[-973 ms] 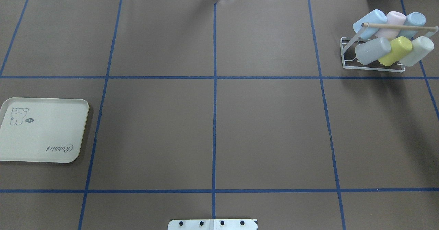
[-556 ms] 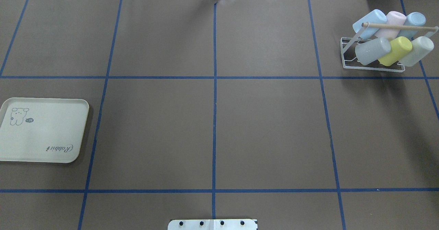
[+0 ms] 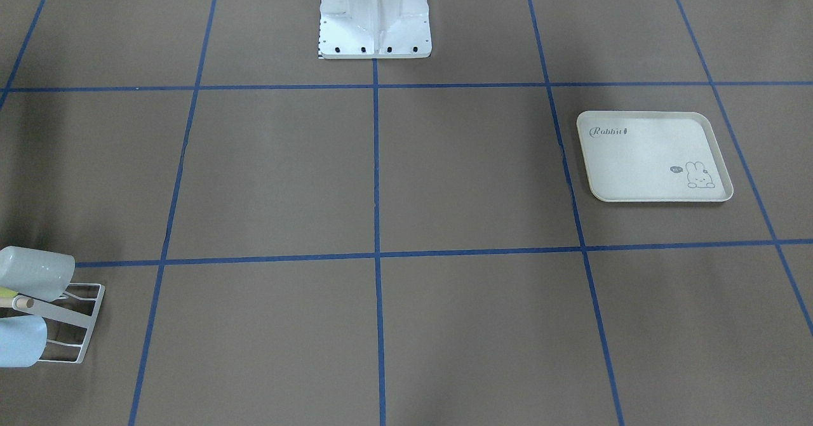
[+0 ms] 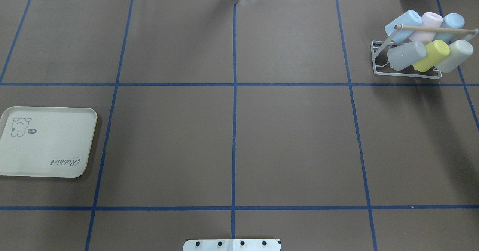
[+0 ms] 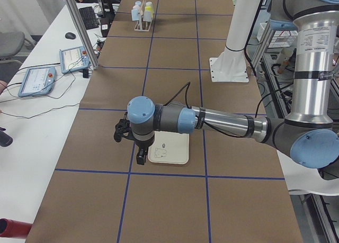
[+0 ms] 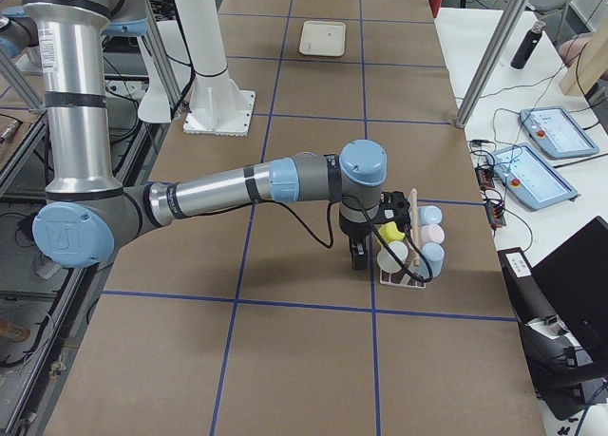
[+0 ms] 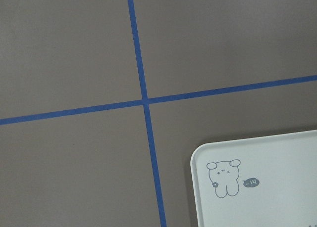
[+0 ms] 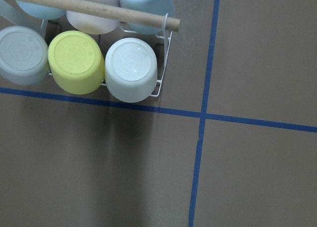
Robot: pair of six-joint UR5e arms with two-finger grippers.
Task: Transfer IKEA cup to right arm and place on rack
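Plainly a robotics lab. Brown-papered worktop (image 4: 292,142) gridded in blue tape (image 4: 234,131), with teach pendants (image 5: 36,80) (a pair) alongside.

Open tabletop (image 4: 292,142) between tray (image 4: 48,146) and rack (image 4: 423,28)

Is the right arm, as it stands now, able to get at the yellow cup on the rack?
Probably yes: the right gripper hangs close beside the rack, the yellow cup sits in the row facing it, and nothing stands between them.
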